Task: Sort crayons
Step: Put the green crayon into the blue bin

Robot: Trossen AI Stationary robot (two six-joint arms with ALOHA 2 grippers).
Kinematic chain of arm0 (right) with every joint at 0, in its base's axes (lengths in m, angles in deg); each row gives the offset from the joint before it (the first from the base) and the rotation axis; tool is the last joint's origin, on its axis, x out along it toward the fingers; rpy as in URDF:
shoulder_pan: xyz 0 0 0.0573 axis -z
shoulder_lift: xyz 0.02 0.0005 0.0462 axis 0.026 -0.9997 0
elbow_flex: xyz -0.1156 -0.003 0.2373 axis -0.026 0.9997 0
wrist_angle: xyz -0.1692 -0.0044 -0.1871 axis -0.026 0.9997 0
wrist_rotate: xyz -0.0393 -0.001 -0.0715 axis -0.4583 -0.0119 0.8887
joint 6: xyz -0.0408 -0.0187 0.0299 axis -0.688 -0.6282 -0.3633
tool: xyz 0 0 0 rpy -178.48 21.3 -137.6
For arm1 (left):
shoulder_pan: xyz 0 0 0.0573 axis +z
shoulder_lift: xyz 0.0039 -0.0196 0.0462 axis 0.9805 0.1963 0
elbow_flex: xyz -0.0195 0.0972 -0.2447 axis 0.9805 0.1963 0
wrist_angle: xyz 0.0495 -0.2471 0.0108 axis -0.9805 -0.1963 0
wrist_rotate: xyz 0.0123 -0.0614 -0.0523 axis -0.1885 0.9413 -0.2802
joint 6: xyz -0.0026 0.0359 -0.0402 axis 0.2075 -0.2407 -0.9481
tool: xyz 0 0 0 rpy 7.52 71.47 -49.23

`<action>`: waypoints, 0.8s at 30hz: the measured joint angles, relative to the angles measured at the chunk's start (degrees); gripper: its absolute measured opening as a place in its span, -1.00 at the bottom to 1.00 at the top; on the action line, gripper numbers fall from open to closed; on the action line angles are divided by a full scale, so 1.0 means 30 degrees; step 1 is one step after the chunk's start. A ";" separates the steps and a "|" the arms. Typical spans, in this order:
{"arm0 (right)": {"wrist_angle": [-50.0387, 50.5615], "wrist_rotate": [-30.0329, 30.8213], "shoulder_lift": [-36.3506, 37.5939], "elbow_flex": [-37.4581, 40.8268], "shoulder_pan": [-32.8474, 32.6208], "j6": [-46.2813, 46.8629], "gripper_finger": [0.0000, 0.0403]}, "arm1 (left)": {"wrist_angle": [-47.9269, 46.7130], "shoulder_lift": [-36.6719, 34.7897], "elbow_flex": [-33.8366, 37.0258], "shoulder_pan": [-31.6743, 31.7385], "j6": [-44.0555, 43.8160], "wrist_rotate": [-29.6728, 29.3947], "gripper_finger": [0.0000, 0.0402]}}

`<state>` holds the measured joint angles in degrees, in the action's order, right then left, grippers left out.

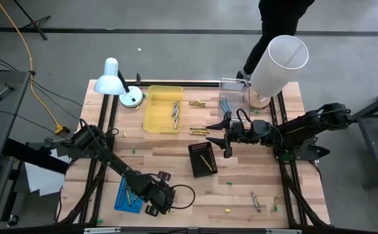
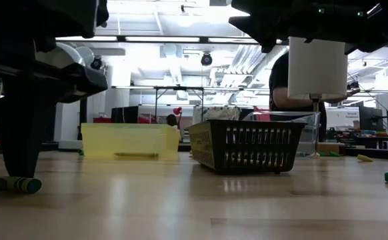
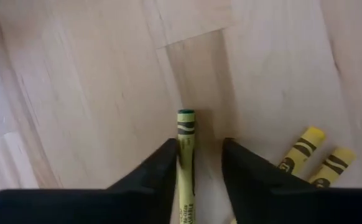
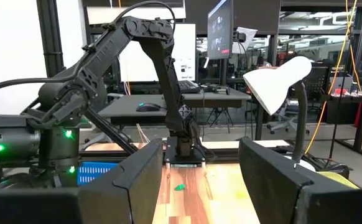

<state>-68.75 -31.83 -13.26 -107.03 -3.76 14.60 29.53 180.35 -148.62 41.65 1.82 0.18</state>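
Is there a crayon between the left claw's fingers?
Yes, the left wrist view shows a green-tipped crayon lying between the left claw's two dark fingers.

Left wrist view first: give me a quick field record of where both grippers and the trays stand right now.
left gripper: low over the table's near edge, fingers either side of a green-tipped crayon, a gap on one side
nearby: two yellow crayons lying beside it
right gripper: open, empty, raised near the black basket
yellow tray: holds crayons
blue tray: beside the left gripper
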 joint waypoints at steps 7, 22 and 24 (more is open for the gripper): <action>0.0000 0.0007 0.0000 0.0000 0.0000 0.0000 0.01 | -0.0112 -0.0244 0.0062 0.0446 0.1372 -0.0152 -0.94; 0.0663 0.0004 0.0000 0.0000 0.0003 0.0207 0.01 | -0.2572 -0.7582 0.0102 -0.1014 -0.1099 -0.8456 -1.00; 0.0742 0.0007 0.0000 0.0000 0.0007 0.0443 0.01 | -0.4073 -0.8207 0.0109 -0.1748 -0.2550 -0.8458 -1.00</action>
<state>-66.52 -31.81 -13.26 -107.03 -3.74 15.93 17.31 155.73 -148.29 36.41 -5.83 -25.19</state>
